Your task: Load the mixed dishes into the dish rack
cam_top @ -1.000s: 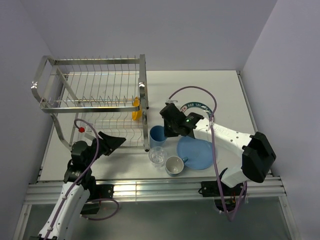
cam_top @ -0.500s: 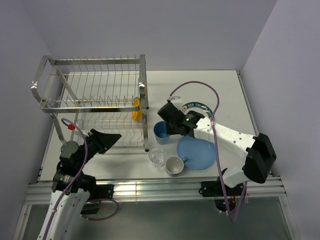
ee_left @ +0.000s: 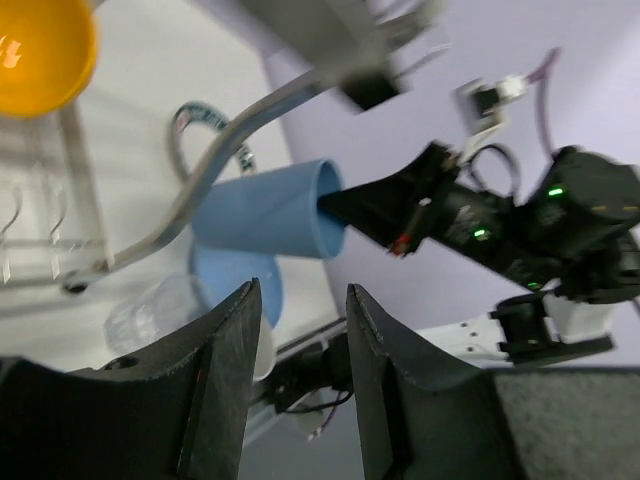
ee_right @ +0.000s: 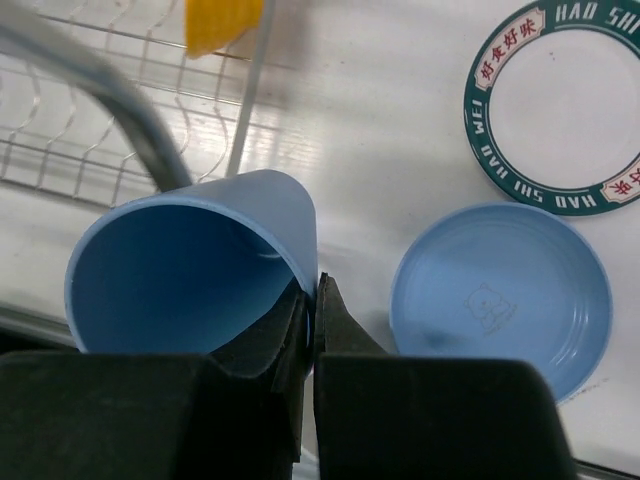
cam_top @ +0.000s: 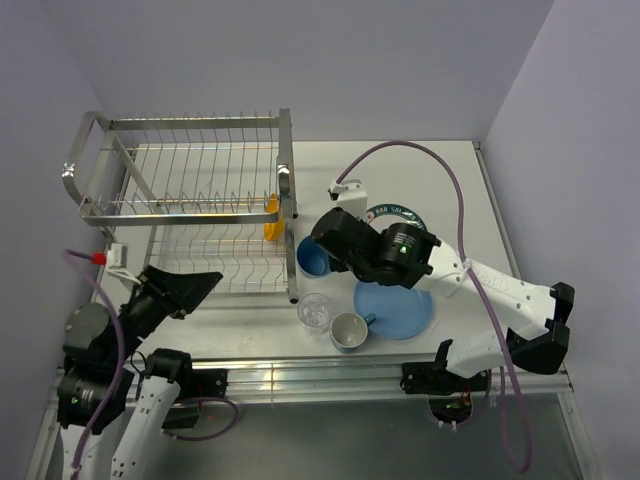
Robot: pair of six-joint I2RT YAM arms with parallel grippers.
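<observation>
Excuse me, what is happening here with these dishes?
The right gripper is shut on the rim of the blue tumbler, holding it tilted beside the dish rack. The yellow-orange bowl already sits in the rack. The clear glass, mug, blue plate and patterned plate lie on the table. The left gripper hovers open, empty.

Shiny chrome wire dish rack [cam_top: 200, 122]; smooth, matt, plastic-looking blue tumbler [ee_right: 200, 270]; glossy see-through clear glass [cam_top: 315, 312]; matt white tabletop [cam_top: 400, 175].
</observation>
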